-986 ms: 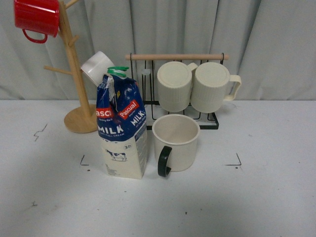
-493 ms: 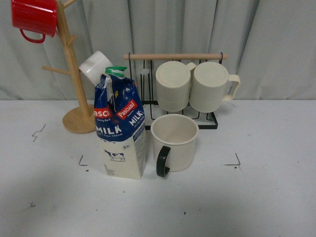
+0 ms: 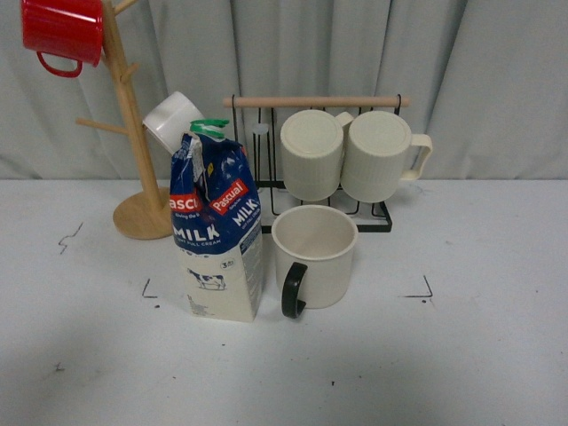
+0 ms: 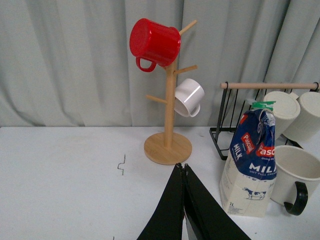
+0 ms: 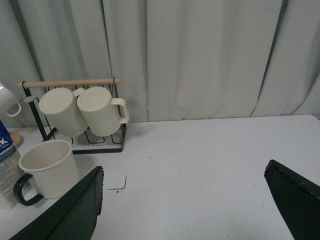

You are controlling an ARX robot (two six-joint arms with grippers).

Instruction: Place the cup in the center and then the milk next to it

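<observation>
The cup, a wide cream mug with a black handle, stands upright on the center, the white patch framed by black corner marks. The milk, a blue-and-white Pascual carton with a green cap, stands close on the cup's left, inside the marks. My left gripper is shut on nothing, apart from the milk and short of the mug tree's base. My right gripper is open over bare table, well away from the cup. Neither gripper shows in the front view.
A wooden mug tree at the back left carries a red mug and a small white cup. Behind the cup, a black wire rack holds two ribbed cream mugs. A grey curtain closes the back.
The front view has shifted a few pixels; the cup, the milk and the rack stand where they were.
</observation>
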